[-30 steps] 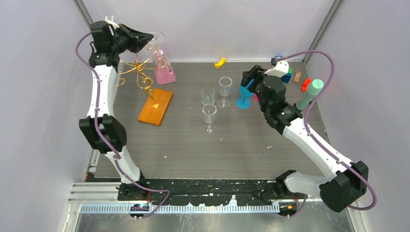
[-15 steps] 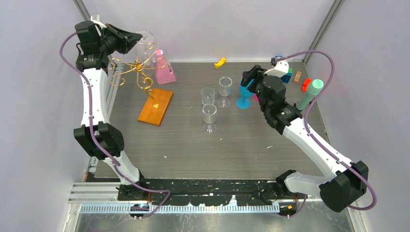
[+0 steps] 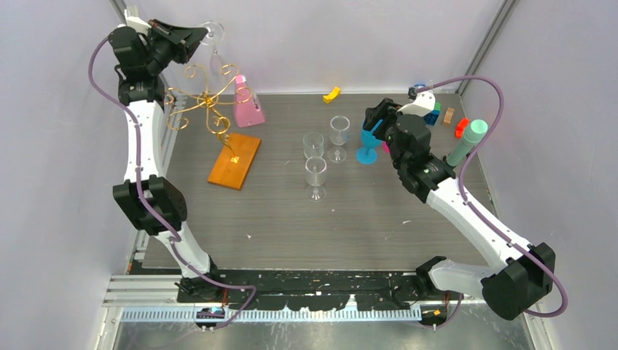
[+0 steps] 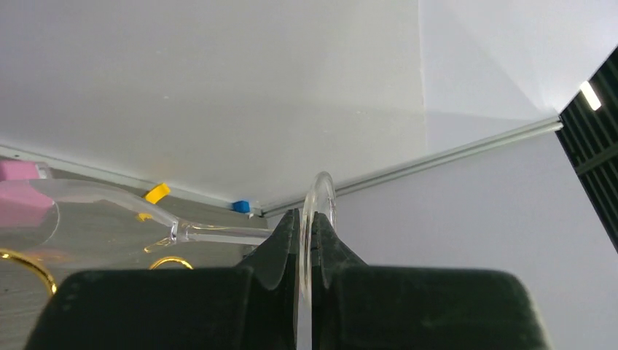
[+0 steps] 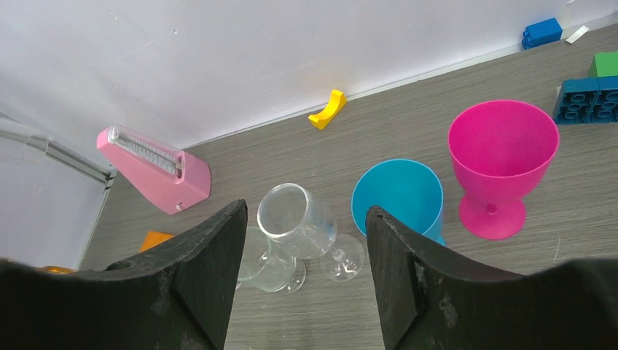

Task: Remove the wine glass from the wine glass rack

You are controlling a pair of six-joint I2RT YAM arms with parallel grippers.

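At the back left, my left gripper point(image 3: 202, 33) is raised high and shut on the round foot of a clear wine glass point(image 3: 218, 58). The glass hangs bowl-down just above the top loops of the gold wire wine glass rack point(image 3: 208, 102), which stands on an orange wooden base point(image 3: 235, 160). In the left wrist view the glass foot point(image 4: 321, 195) is pinched edge-on at my left gripper point(image 4: 306, 219), with the stem point(image 4: 218, 233) running left. My right gripper point(image 3: 375, 120) hovers open over the table's glasses, and my right gripper point(image 5: 306, 211) holds nothing.
Three clear glasses point(image 3: 315, 157) stand mid-table beside a blue goblet point(image 3: 368, 142) and a pink goblet point(image 5: 501, 157). A pink metronome point(image 3: 248, 108) stands behind the rack. A yellow piece point(image 3: 332, 94), coloured blocks point(image 3: 441, 115) and a teal cylinder point(image 3: 470, 138) sit along the back and right.
My left arm has risen and swung left, carrying the glass up from among the rack's arms to above them. The right arm has not moved.
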